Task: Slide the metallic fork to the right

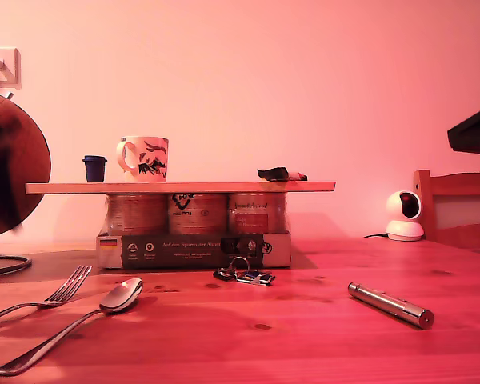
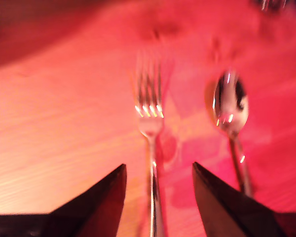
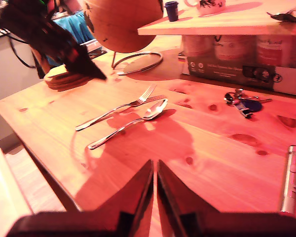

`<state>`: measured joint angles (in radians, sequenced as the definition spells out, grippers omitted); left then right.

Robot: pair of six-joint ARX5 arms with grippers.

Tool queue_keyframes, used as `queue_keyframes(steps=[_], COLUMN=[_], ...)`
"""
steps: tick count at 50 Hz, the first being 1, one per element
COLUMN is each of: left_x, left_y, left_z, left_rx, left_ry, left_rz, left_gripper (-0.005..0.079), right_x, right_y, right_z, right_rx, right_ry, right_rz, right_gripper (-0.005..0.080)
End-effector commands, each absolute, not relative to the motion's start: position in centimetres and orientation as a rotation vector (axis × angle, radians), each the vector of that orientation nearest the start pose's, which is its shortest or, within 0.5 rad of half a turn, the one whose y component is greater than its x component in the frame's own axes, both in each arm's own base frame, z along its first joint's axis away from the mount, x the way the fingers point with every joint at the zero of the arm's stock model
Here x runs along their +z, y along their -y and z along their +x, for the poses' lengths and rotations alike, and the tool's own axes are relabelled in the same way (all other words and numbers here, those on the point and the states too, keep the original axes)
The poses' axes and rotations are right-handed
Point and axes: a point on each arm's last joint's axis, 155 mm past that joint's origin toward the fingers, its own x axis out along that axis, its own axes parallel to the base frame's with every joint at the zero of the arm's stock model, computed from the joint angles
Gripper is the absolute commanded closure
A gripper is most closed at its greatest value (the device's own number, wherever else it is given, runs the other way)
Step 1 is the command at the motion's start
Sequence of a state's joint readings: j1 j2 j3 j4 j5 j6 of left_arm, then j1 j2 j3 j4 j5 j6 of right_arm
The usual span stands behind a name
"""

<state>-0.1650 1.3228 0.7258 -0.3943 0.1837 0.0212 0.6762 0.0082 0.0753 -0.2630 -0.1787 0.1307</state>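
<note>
Shiny silver four-tined fork (image 1: 60, 294) lies flat on the red-lit wooden table (image 1: 304, 336), at the exterior view's left, just beside a silver oval-bowled spoon (image 1: 112, 304). My first tool (image 2: 158, 185) hovers w/ jaws released, straddling the fork handle, not touching. My second tool (image 3: 155, 187) is clenched, well apart, over bare wood. Metal pen-like cylinder (image 1: 390, 305) sits toward the exterior view's right.

Exterior view: low at table height, facing the wall.
First wrist view: close above the tabletop.
Second wrist view: higher, farther back.
Shared: fork (image 1: 60, 294) and spoon (image 1: 112, 302).
</note>
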Motion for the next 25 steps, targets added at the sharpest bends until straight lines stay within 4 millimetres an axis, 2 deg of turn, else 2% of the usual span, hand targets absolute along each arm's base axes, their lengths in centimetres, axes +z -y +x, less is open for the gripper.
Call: queue_keyframes(steps=[1,25], left_x=[5.8,0.1], left_y=[9.0,8.7], left_z=[32.2,32.5], left_rx=[-0.35,-0.32], left_ry=[-1.005,-1.151], left_rz=[0.056,0.148], left_gripper=[0.0363,0.0365], right_x=[14.3,14.3], right_y=[-17.6,-17.6], right_z=[16.7,16.7], right_rx=[0.838,0.839], right_ry=[-0.223,-0.224], right_rz=[0.078,0.078], right_gripper=[0.0765,0.0765])
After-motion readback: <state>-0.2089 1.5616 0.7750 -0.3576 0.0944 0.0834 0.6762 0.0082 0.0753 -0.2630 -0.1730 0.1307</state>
